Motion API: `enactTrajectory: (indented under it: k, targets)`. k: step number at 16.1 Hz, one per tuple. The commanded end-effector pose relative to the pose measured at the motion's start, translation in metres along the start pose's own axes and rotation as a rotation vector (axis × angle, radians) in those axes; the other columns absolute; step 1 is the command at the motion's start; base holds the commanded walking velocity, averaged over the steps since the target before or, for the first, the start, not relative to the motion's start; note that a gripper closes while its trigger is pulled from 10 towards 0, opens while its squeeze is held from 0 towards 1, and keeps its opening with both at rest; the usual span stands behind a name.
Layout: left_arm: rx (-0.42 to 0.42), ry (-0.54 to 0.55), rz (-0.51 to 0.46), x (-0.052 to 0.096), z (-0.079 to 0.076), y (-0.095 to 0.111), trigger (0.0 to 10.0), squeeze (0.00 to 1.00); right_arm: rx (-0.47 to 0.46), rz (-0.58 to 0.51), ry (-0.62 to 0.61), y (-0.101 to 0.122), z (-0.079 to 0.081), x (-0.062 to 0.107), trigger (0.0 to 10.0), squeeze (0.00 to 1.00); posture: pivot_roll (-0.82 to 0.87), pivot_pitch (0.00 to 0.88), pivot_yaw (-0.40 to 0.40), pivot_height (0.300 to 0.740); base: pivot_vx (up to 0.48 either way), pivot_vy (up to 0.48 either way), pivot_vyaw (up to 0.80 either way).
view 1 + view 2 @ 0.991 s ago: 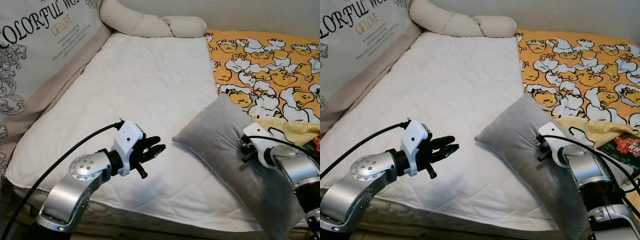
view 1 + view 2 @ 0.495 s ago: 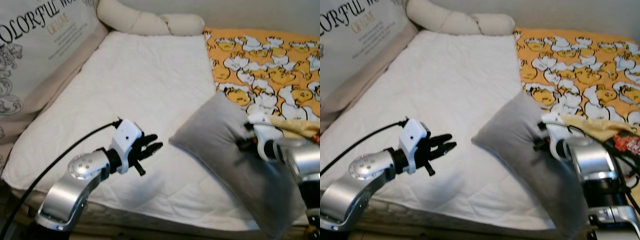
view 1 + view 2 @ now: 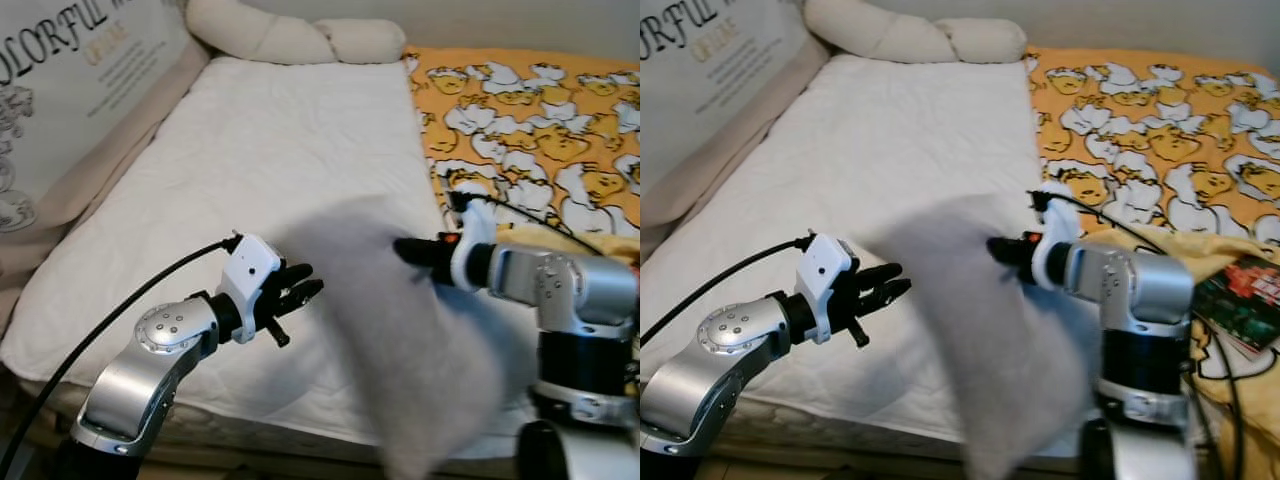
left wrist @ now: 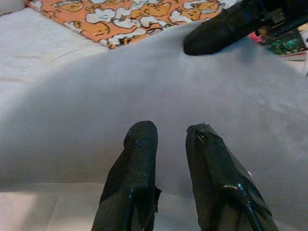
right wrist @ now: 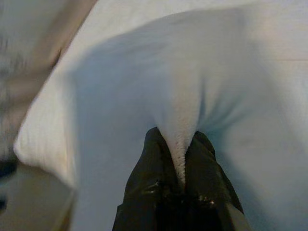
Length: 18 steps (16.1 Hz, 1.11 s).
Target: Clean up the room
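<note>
A grey pillow [image 3: 390, 350] hangs blurred over the front of the bed, held up by a pinch of its fabric. My right gripper [image 3: 408, 250] is shut on that fold, which shows squeezed between the black fingers [image 5: 161, 163] in the right wrist view. My left gripper [image 3: 305, 285] hovers just left of the pillow, well above the mattress. It points at the pillow [image 4: 144, 82], with a small gap and nothing between its fingers [image 4: 137, 159].
The white mattress [image 3: 290, 140] stretches back to a cream bolster [image 3: 290, 38]. A large printed cushion [image 3: 60, 90] leans along the left side. An orange duck-print blanket [image 3: 530, 110] covers the right, with a yellow cloth [image 3: 1160, 245] and a colourful book [image 3: 1240, 300] near my right arm.
My right arm has swung left across the bed, carrying the grey pillow from the right side toward the left gripper. The left gripper has hardly moved.
</note>
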<state>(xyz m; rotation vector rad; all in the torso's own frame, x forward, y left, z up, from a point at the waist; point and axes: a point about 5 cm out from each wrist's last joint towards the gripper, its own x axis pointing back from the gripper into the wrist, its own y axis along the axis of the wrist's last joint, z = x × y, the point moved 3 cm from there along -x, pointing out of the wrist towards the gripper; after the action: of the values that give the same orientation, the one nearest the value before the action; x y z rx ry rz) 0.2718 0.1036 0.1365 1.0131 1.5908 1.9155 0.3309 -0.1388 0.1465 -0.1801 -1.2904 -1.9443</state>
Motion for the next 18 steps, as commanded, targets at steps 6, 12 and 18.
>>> enactTrajectory:
  k: [6,12,18]
  targets:
    - [-0.026,0.019,-0.006,0.001,0.006,0.004,10.0,0.0,-0.143,-0.181,-0.223,-0.005,-0.012,-0.014,0.0,0.0,0.01,0.0,0.001,0.74,0.0,0.0,0.0]
    - [-0.042,0.053,-0.015,0.0,0.013,0.005,10.0,0.0,-0.169,-0.311,-0.277,0.015,0.002,-0.021,0.0,0.0,0.01,0.0,-0.003,0.74,0.0,0.0,0.0]
    - [-0.037,0.114,-0.05,0.002,0.021,0.01,10.0,0.0,-0.118,-0.412,-0.321,0.032,0.03,-0.022,0.0,0.0,0.02,0.0,-0.029,0.74,0.0,0.0,0.0]
